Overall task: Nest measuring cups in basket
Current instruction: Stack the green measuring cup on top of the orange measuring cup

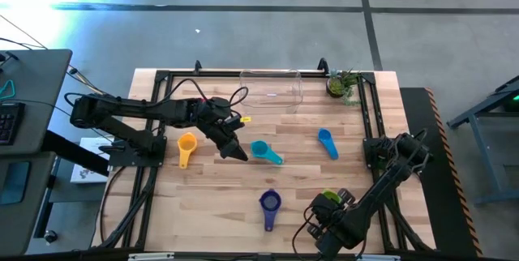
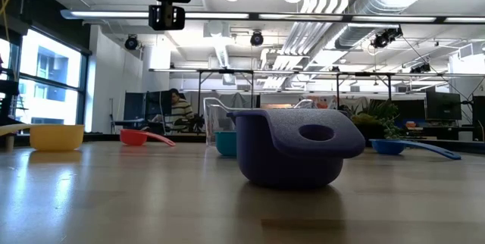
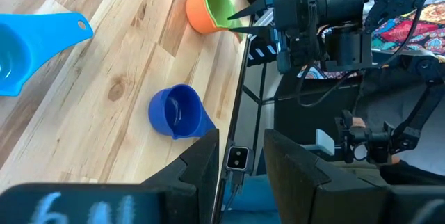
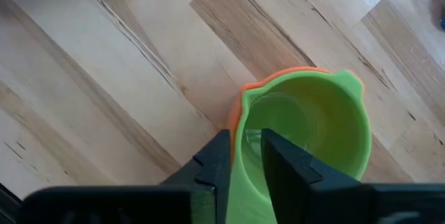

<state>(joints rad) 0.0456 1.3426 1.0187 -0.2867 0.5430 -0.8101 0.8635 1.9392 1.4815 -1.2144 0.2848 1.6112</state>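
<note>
Right wrist view, right gripper (image 4: 242, 156) fingers straddling green cup (image 4: 306, 133) rim, apparently loosening, orange cup (image 4: 245, 95) beneath.

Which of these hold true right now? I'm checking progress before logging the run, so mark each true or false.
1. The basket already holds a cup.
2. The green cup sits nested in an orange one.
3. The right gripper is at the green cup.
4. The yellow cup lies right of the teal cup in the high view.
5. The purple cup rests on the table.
1. False: the basket looks empty.
2. True: the green cup sits inside the orange cup.
3. True: the right gripper straddles that cup's rim.
4. False: the yellow cup lies left of the teal cup.
5. True: the purple cup rests on the table, untouched.
</note>
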